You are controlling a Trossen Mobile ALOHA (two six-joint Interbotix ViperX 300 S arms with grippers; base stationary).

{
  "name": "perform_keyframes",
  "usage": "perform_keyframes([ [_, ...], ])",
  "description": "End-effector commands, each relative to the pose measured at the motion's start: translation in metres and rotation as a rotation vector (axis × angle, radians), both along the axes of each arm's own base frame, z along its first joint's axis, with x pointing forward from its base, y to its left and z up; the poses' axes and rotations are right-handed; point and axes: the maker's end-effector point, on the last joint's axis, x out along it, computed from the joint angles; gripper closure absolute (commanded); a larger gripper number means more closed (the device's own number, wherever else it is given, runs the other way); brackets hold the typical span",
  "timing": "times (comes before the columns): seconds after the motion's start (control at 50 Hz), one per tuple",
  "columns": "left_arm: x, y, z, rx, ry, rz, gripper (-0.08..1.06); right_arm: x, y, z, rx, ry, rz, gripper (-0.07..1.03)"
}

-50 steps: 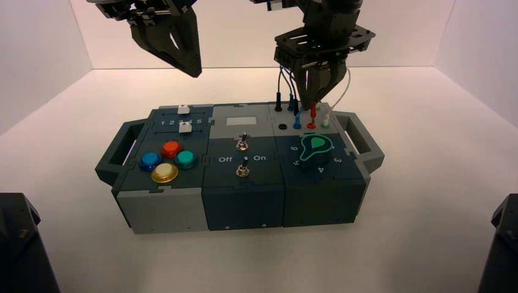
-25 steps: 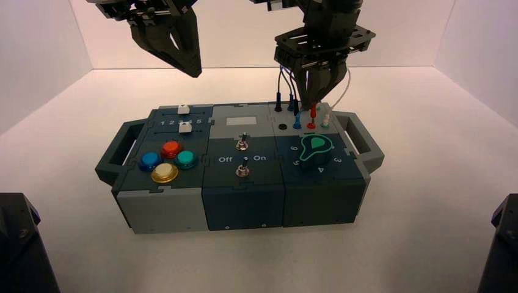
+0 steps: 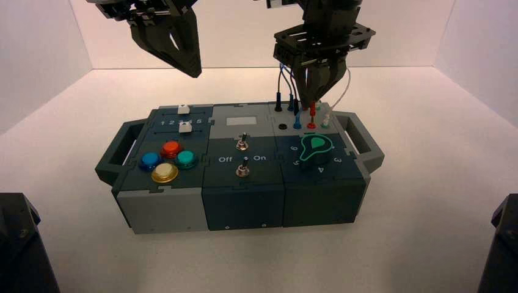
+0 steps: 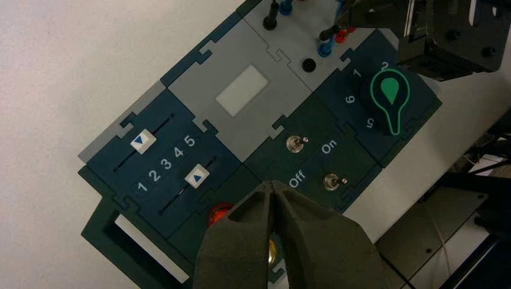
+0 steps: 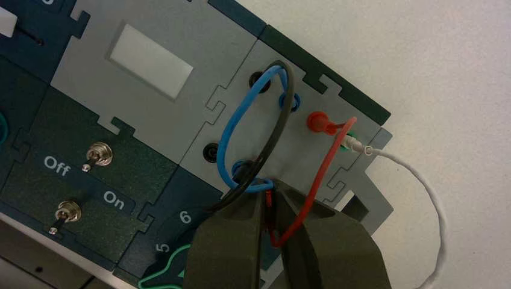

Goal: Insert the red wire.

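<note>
One plug of our red wire point(image 5: 318, 176) sits in the far red socket; right gripper point(image 5: 270, 195), upper centre-right, pinches the other, likely to steer it home. Left gripper point(image 3: 194, 74), upper left, waits closed.

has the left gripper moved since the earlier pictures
No, the left gripper shows no visible shift: in the high view its tip keeps the same place against the far edge of the box.

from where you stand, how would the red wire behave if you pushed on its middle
The red wire would probably flex, since it is thin and bows in a loop. Its ends would likely resist more: one red plug sits upright in the box's panel.
</note>
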Motion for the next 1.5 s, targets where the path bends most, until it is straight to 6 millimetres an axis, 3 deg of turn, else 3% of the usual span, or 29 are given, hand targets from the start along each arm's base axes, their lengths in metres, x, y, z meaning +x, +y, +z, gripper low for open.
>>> perform_keyframes([
  [0.02, 0.003, -0.004, 0.007, -0.013, -0.020, -0.009, 1.01, 0.005, 0.007, 0.012, 0.029, -0.028, 0.002, 0.98],
  [1.06, 0.004, -0.003, 0.005, -0.001, -0.019, -0.015, 1.00, 0.003, 0.006, -0.003, 0.007, 0.000, 0.001, 0.98],
  [1.5, -0.005, -0.003, -0.002, 0.016, 0.005, -0.036, 1.01, -0.002, 0.000, -0.008, -0.013, 0.019, 0.001, 0.98],
])
